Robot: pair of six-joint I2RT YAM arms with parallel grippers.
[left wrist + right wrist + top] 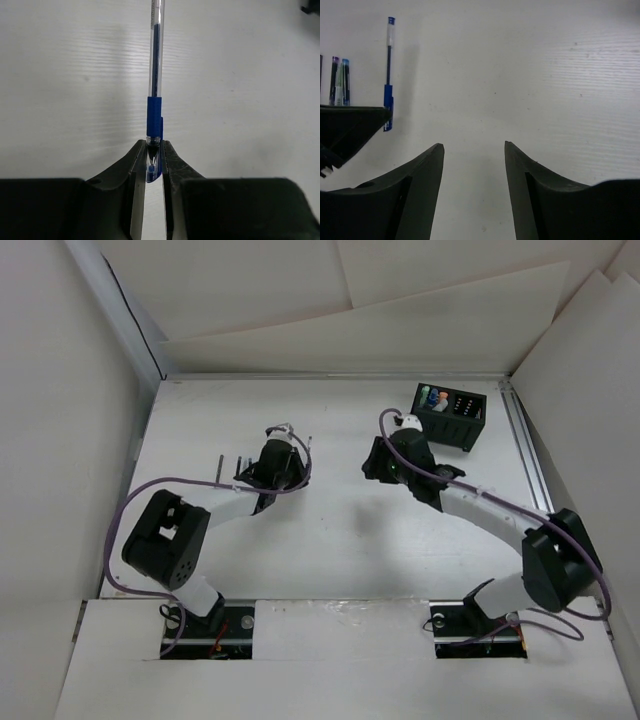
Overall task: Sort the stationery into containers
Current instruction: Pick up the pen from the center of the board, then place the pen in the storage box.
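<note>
At left gripper (154,150): clamped on pen (155,60) tip | pen: clear barrel, blue grip | right gripper (474,150): jaws apart, empty

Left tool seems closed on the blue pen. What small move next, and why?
Probably lift the left tool slightly. Its jaws are shut on the tip end of the blue pen, which appears to lie on the table, and the organiser box stands near the right arm, so the pen should clear the surface first.
</note>
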